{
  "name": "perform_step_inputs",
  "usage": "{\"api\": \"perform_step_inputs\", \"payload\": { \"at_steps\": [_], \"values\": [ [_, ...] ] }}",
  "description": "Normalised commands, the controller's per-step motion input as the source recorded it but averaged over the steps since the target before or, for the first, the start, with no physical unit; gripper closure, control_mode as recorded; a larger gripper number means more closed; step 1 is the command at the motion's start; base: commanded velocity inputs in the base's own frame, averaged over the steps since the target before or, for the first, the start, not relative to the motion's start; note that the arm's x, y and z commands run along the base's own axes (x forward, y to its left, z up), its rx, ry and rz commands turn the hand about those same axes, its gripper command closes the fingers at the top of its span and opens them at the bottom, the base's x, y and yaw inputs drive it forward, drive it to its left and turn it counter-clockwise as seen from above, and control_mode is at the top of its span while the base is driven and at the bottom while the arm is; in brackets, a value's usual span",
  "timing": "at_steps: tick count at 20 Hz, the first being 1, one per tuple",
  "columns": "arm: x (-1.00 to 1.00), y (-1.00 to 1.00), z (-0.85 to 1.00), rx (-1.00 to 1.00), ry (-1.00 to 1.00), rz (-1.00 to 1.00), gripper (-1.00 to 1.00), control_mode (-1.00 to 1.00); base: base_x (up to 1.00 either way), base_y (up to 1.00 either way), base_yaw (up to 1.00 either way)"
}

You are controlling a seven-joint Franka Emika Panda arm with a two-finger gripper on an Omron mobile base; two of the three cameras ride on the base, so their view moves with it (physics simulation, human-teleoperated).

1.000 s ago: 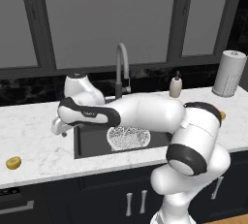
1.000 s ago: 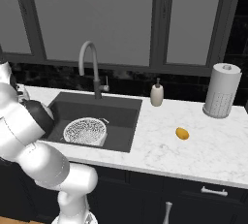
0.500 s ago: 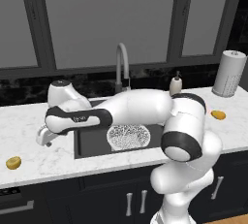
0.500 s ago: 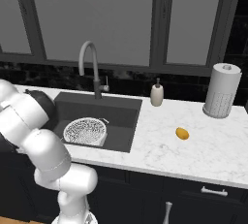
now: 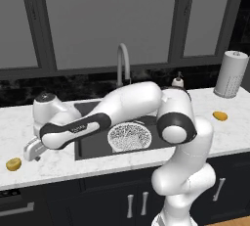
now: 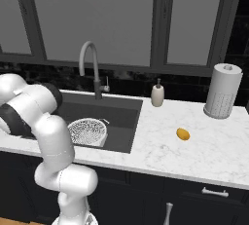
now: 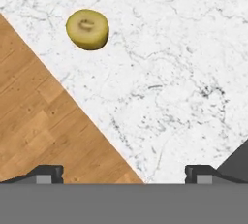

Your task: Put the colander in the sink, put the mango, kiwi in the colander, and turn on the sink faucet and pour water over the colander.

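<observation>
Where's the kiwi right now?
The kiwi lies on the marble counter left of the sink, near the front edge, just beyond the open gripper.

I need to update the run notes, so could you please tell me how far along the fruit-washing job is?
Done: the colander sits in the sink. In hand: the gripper, jaws open and empty, hangs over the counter near the kiwi. Left: the kiwi and the mango lie on the counter, and the sink faucet runs no water.

Open marble bench [image 5: 63, 164] all around the kiwi [image 5: 13, 164], near the front edge at far left; nothing standing beside it. Tool [image 5: 33, 150] spread wide just beside, with bare stone between. Sink [image 5: 93, 144] to the right, colander [image 5: 129, 136] inside.
</observation>
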Motion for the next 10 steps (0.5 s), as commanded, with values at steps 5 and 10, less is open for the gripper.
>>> {"api": "perform_step_inputs", "payload": {
  "at_steps": [5, 10],
  "values": [
    [-0.13, 0.42, -0.12, -0.09, 0.0, 0.0, -1.0, -1.0, 0.0, 0.0, 0.0],
    [-0.09, 0.3, -0.03, -0.07, 0.0, 0.0, -1.0, -1.0, 0.0, 0.0, 0.0]
  ]
}}
